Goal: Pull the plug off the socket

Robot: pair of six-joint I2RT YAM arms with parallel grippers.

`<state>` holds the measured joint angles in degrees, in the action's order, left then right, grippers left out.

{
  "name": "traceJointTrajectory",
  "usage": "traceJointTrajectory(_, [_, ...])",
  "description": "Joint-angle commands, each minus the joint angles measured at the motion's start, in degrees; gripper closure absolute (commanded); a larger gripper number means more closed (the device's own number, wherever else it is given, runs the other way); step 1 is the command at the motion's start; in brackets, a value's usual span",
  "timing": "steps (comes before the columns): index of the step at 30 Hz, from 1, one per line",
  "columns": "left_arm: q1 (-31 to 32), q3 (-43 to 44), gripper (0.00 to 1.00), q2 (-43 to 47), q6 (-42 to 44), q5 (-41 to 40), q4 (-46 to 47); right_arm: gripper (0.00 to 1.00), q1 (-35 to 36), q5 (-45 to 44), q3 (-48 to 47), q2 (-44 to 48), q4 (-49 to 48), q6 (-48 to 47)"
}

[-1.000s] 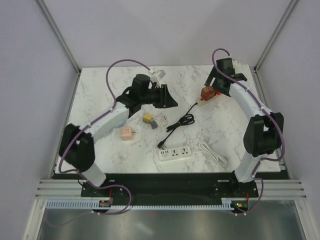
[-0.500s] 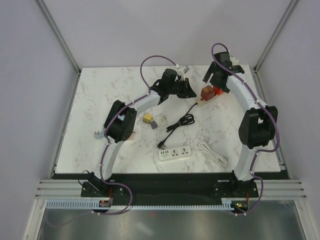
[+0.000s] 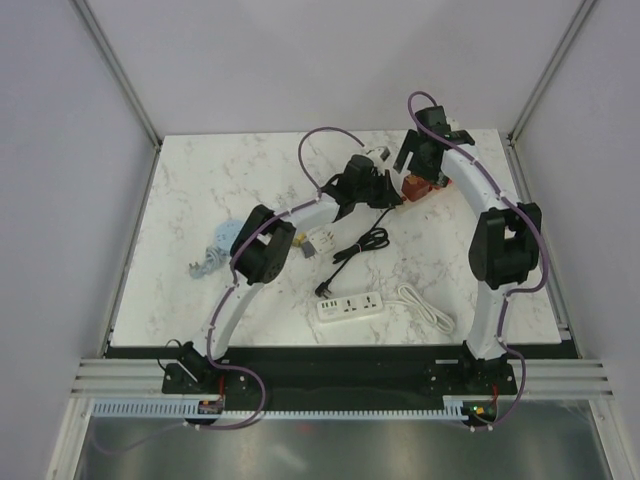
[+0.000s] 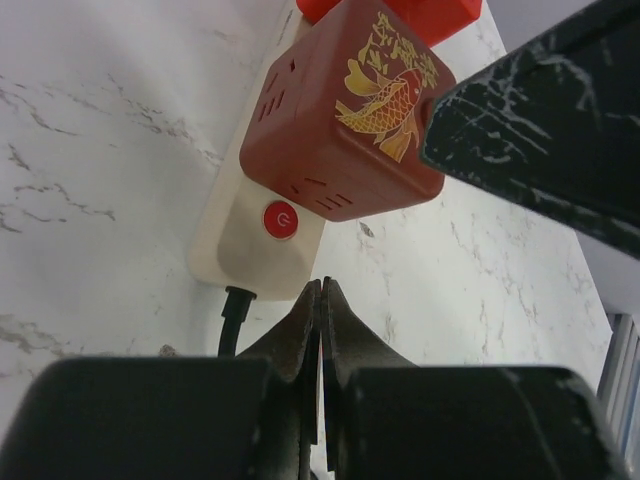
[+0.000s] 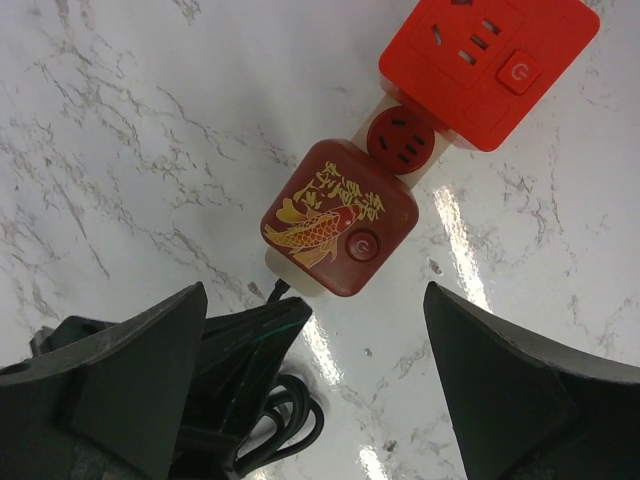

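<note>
Left gripper (image 4: 320, 290) is seen with its fingers pressed flat together and nothing held between them. Its tips are set low over the table (image 3: 200, 200), just beside the cable end of the socket (image 4: 240, 240); whether they touch it cannot be told. The right gripper (image 5: 312, 300) is held with its fingers spread wide and nothing is gripped; the plug (image 5: 340, 230) is framed between them from above.

Nearest the arm bases, a white strip (image 3: 350, 307) is laid flat, with a coiled white cord (image 3: 428, 310) just to its right. Farther in, at mid-table, a black cord (image 3: 362, 243) is bunched in loops, and small adapters (image 3: 318, 243) are found beside it, partly hidden by the left arm. Well to the left, a grey-blue item (image 3: 205, 262) is seen, too small to be identified.

At the far side, right of centre, the cream socket is laid on the marble, with the black cord run into its near end. A round red button (image 4: 280, 220) is set in its top near that end. The plug, a dark red cube marked with a gold fish, is seated on the socket just past the button. Beyond it a round red outlet (image 5: 402, 140) is fitted, and a bright red cube (image 5: 490, 60) is mounted at the far end. One right finger (image 4: 540, 130) is seen close against the plug's upper corner; contact cannot be judged.
</note>
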<state>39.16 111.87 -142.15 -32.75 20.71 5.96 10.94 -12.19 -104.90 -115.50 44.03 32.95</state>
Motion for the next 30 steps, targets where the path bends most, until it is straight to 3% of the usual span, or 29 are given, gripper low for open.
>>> traceJointTrajectory(1, [1.4, 6.8, 0.98, -3.1, -3.3, -5.2, -0.7, 0.02, 0.3, -2.1, -2.8, -1.5, -0.1, -1.1])
traceJointTrajectory(13, [1.9, 10.4, 0.98, -7.5, -12.4, -13.0, -7.5, 0.09, 0.8, -4.8, -4.6, -5.4, 1.2, 3.2])
traceJointTrajectory(21, [2.0, 10.8, 0.98, -8.4, -13.9, -13.1, -9.2, 0.13, 0.9, -7.1, -5.8, -8.5, 1.5, 6.9])
traceJointTrajectory(30, [2.0, 12.5, 0.98, -8.9, -14.4, -14.6, -13.2, 0.26, 0.8, -8.0, -7.5, -12.2, 3.0, 13.0])
